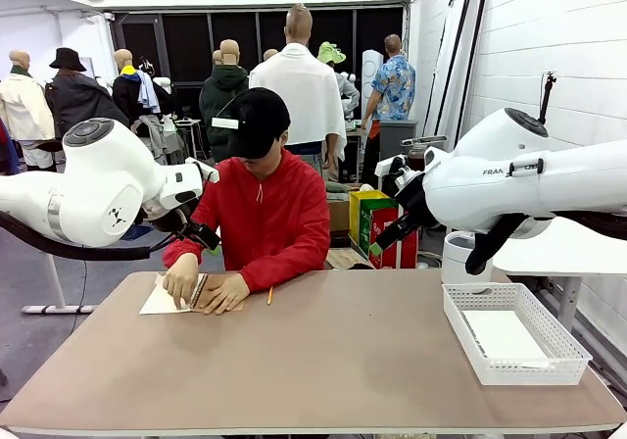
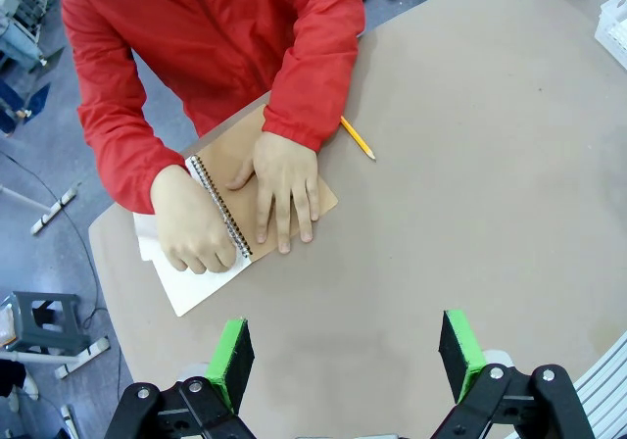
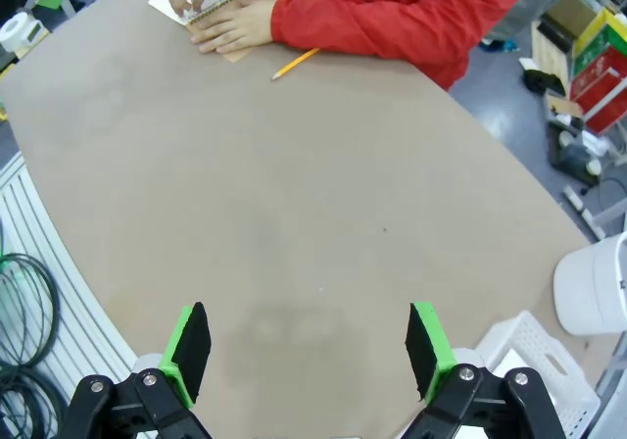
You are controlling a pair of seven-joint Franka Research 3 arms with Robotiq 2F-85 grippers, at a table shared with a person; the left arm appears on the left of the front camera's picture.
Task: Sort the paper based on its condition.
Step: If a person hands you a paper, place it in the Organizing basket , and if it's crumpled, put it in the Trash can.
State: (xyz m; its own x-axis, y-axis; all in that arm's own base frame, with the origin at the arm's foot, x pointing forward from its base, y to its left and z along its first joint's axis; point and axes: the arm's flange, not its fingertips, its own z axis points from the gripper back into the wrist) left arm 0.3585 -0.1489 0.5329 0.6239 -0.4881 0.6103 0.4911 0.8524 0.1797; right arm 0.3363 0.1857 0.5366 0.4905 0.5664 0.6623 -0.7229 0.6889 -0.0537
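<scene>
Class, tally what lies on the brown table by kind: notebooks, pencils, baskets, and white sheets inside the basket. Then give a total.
Spiral notebook: 1
Pencil: 1
White basket: 1
White sheet in the basket: 1
Total: 4

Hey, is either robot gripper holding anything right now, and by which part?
Nothing. The left gripper and right gripper are both open and empty.

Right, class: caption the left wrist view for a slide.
A person in red holds a spiral notebook flat, pencil beside it, below the left gripper, jaws open.
</scene>
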